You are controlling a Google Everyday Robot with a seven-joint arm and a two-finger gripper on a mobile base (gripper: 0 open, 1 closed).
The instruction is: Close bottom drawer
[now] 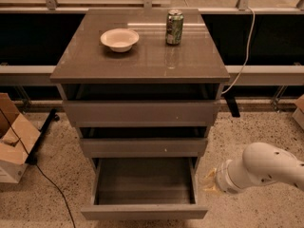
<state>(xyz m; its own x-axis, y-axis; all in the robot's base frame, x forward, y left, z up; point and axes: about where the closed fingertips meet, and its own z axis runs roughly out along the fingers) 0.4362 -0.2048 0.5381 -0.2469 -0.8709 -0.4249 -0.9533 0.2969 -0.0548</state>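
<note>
Gaping wide, the bottom drawer [145, 182] shows a shallow grey box; hand [211, 181] beside it, grip unclear.

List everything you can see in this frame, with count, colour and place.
cabinet: one, grey-brown, centre
top drawer: one, grey-brown, just under the cabinet top
middle drawer: one, grey-brown, below the top drawer
bottom drawer: one, grey-brown, lowest, pulled well out
bowl: one, off-white, on the cabinet top, left side
can: one, green, upright on the cabinet top, right of the bowl
cardboard box: one, brown, on the floor at the left edge
black cable: one, on the floor, left
white cable: one, hanging right of the cabinet
arm: one, white, lower right
gripper: one, yellowish, low beside the bottom drawer's right side
</note>
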